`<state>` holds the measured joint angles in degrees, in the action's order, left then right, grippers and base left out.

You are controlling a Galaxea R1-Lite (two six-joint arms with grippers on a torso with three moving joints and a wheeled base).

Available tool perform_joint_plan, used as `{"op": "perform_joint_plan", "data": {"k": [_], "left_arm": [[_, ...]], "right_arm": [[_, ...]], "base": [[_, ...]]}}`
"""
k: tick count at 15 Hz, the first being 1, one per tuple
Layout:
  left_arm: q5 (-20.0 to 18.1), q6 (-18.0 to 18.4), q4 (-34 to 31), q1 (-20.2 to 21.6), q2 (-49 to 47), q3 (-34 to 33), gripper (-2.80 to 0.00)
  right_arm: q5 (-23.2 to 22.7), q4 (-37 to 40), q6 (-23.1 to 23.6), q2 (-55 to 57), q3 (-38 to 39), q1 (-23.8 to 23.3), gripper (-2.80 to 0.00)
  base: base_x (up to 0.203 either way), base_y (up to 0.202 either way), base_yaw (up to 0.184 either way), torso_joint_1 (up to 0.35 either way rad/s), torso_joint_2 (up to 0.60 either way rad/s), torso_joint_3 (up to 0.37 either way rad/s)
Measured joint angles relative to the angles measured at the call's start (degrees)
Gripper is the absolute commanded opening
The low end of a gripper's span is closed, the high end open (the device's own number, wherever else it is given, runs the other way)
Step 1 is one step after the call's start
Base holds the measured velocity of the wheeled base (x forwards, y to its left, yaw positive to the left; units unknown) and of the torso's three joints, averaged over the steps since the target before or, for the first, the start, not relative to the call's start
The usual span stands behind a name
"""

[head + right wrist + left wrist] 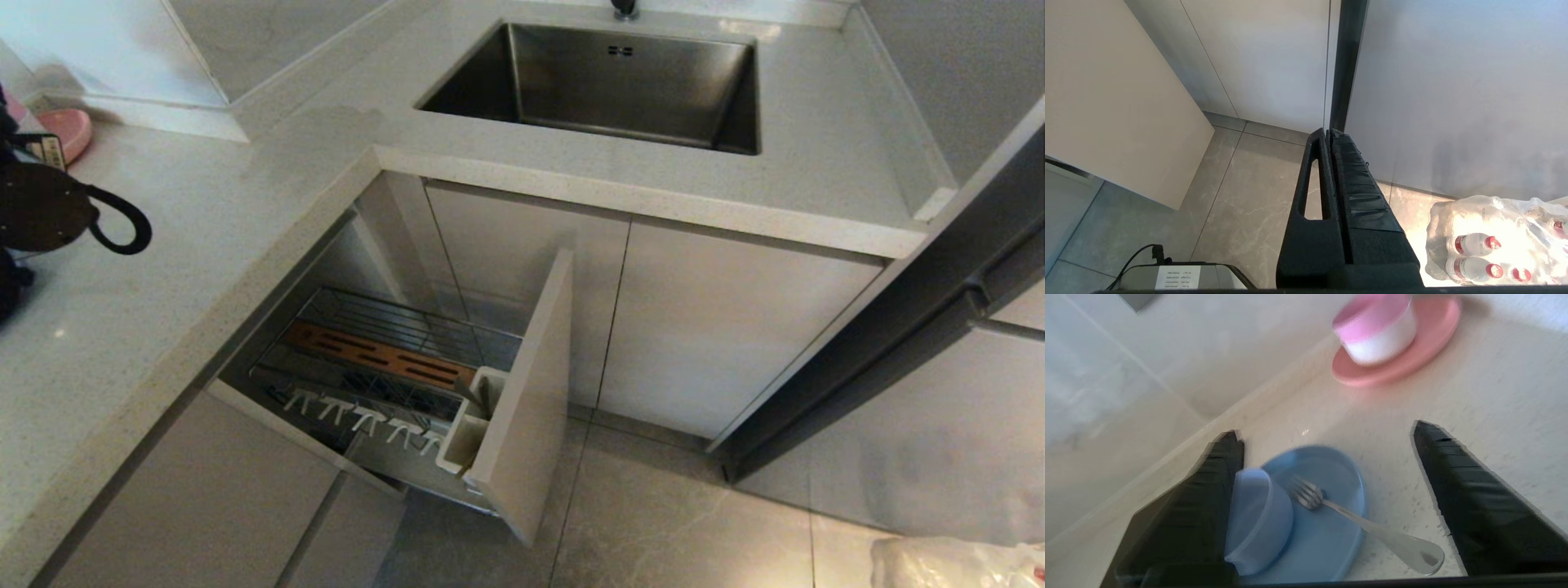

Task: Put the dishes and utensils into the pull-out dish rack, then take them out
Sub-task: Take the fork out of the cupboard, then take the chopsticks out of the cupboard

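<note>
Dish count — five items on the counter, one rack
Two bowls: blue bowl (1257, 518), pink-and-white bowl (1376, 332). Two plates: blue plate (1327, 535), pink plate (1429, 347). One fork (1367, 526) — one pull-out rack (392, 367).

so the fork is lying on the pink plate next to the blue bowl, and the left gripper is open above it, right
Not quite. In the left wrist view the fork lies on the blue plate, not the pink plate, which carries a pink-and-white bowl farther along the counter. The rest holds: the blue bowl sits beside the fork, and the left gripper is open above them.
</note>
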<state>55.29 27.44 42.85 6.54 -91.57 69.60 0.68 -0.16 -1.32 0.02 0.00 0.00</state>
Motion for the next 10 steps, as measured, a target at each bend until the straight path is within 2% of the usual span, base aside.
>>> {"op": "perform_joint_plan", "data": {"k": [2, 5, 10], "left_arm": [[-2.5, -2.9, -3.8, -0.3, 3.6, -0.4, -2.8], [-5.6, -10.1, -13.3, -1.6, 8.9, 0.8, -2.8], [-16.6, -22.0, -30.0, -7.1, 17.1, 3.6, -2.8]], "right_arm": [[0.0, 0.0, 0.0, 0.0, 0.0, 0.0, -2.8], [0.0, 0.0, 0.0, 0.0, 0.0, 0.0, -2.8], [0.0, 0.0, 0.0, 0.0, 0.0, 0.0, -2.8]], "base": [[0.0, 0.0, 0.0, 0.0, 0.0, 0.0], [0.0, 0.0, 0.0, 0.0, 0.0, 0.0], [0.0, 0.0, 0.0, 0.0, 0.0, 0.0]]}}
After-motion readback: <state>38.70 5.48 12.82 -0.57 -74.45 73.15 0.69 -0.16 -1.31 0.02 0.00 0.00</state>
